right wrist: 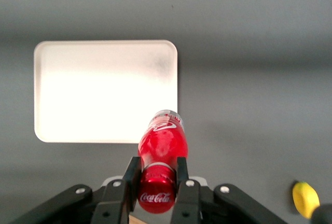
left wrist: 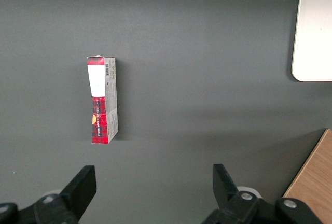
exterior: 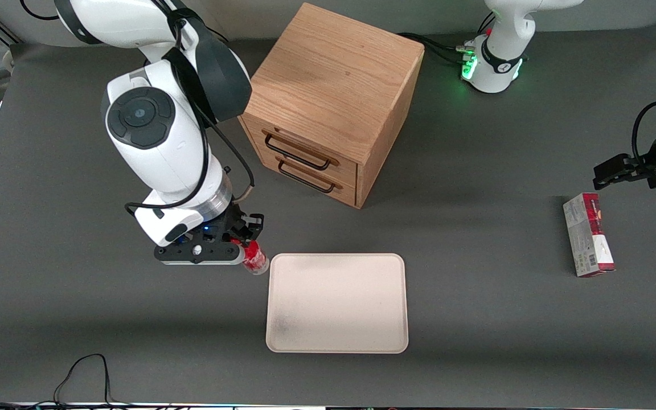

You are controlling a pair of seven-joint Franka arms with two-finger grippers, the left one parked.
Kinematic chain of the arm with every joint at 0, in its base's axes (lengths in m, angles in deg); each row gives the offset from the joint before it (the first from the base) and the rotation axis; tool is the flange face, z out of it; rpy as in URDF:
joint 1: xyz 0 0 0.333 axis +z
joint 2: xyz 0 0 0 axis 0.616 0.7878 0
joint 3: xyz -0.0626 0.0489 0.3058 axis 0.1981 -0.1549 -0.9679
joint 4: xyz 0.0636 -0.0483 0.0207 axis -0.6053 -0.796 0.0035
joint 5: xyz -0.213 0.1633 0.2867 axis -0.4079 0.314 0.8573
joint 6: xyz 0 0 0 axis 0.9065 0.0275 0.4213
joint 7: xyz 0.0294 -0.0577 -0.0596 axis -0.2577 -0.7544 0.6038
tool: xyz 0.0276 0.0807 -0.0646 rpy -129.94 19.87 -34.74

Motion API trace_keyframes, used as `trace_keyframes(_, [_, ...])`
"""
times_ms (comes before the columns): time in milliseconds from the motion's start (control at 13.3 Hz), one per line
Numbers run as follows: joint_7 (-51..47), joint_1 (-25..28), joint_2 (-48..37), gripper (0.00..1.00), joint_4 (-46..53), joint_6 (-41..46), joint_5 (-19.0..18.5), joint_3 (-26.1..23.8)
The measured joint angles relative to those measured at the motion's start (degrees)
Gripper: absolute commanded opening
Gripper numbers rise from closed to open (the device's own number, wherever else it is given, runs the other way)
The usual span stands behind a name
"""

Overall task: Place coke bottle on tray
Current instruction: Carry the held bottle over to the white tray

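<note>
My right gripper (exterior: pixel 244 245) is shut on the coke bottle (exterior: pixel 255 257), a small red bottle with a clear base, held above the table just beside the tray's corner nearest the drawer cabinet. In the right wrist view both fingers (right wrist: pixel 131 175) press on the bottle (right wrist: pixel 162 143) near its red cap, and its base points down toward the table by the tray's edge. The tray (exterior: pixel 336 303) is a pale cream rectangle with a grey smudge; it holds nothing. It also shows in the right wrist view (right wrist: pixel 104 92) and the left wrist view (left wrist: pixel 316 32).
A wooden cabinet (exterior: pixel 333 102) with two drawers stands farther from the front camera than the tray. A red-and-grey carton box (exterior: pixel 588 234) lies toward the parked arm's end of the table. A small yellow object (right wrist: pixel 305 198) shows in the right wrist view.
</note>
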Motion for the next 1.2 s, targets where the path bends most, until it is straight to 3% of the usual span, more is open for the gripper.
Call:
trace_keyframes(675, [0.08,-2.22,10.50,0.00,0.02,-14.24,0.00,-0.30])
trace_keyframes(975, [0.11,-5.29,13.93,0.00,0.11,-17.88,0.00,-5.92])
trace_keyframes(1200, [0.64,-6.12,16.15,0.00,0.19,-20.82,-1.93,-6.27])
